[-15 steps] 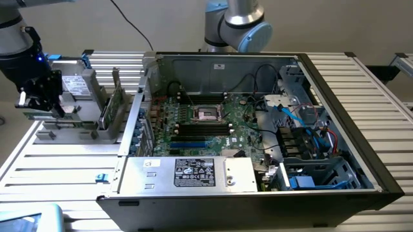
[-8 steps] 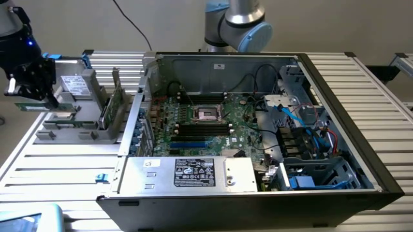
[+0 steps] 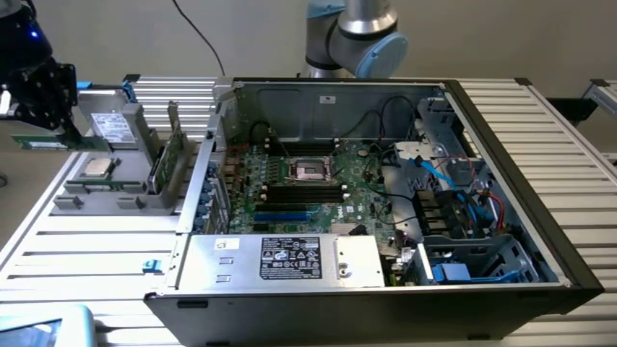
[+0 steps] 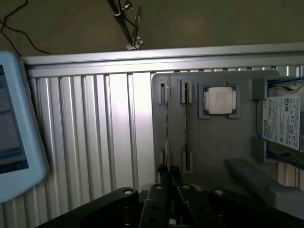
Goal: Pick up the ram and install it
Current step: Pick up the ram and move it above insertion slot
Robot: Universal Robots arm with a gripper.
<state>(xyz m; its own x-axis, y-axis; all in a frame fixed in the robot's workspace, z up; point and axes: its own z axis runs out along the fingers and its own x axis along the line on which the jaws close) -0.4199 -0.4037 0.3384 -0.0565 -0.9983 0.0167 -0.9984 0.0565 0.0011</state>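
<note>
Near the tray [image 3: 97, 201], at the exterior view's left: my gripper [image 4: 168, 175], fingers clamped across the flat faces of the ram [image 3: 37, 142], probably leaving its long edge free for a slot; the motherboard [image 3: 308, 189] lies well apart.

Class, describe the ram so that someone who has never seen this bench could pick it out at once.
Start at the open computer case, then move to the grey holder tray at the exterior view's left. At the tray's far-left edge, the black claw grips the ram: a long, narrow green stick held level, unlike the square silver processor chip lying flat in the tray.
</note>
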